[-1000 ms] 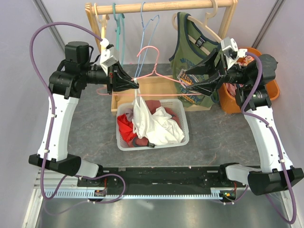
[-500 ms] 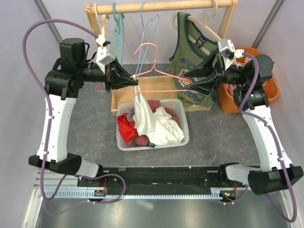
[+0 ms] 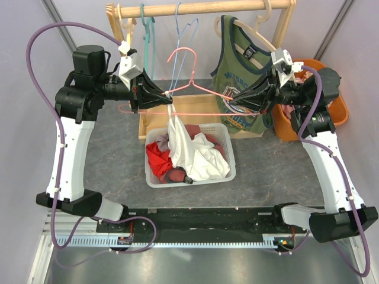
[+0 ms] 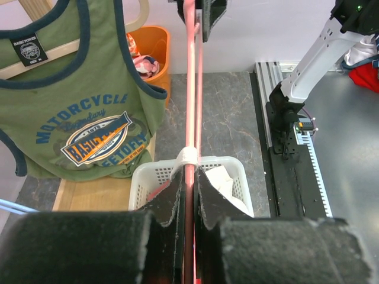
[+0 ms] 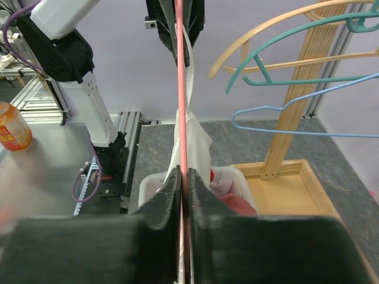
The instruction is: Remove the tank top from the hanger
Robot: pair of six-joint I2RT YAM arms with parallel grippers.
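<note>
Both grippers hold a pink wire hanger (image 3: 198,89) level above the basket. My left gripper (image 3: 169,98) is shut on its left part, jaws pinching the wire (image 4: 190,89). My right gripper (image 3: 230,105) is shut on its right end, with the wire (image 5: 180,89) running between the jaws. A white tank top (image 3: 189,151) hangs by a strap (image 4: 188,157) from the hanger just past my left gripper's (image 4: 189,173) tips. Its body trails down into the basket, as the right wrist view also shows (image 5: 192,136) beyond my right gripper (image 5: 185,176).
A white basket (image 3: 190,182) of clothes sits below the hanger. A green tank top (image 3: 240,65) hangs on a wooden hanger from the wooden rack (image 3: 201,8), close behind my right gripper. Teal, blue and beige hangers (image 3: 148,35) hang there too. An orange bin (image 3: 290,127) stands at right.
My right gripper went from open around the hanger's right end to shut on it. My left gripper rose slightly with the hanger.
</note>
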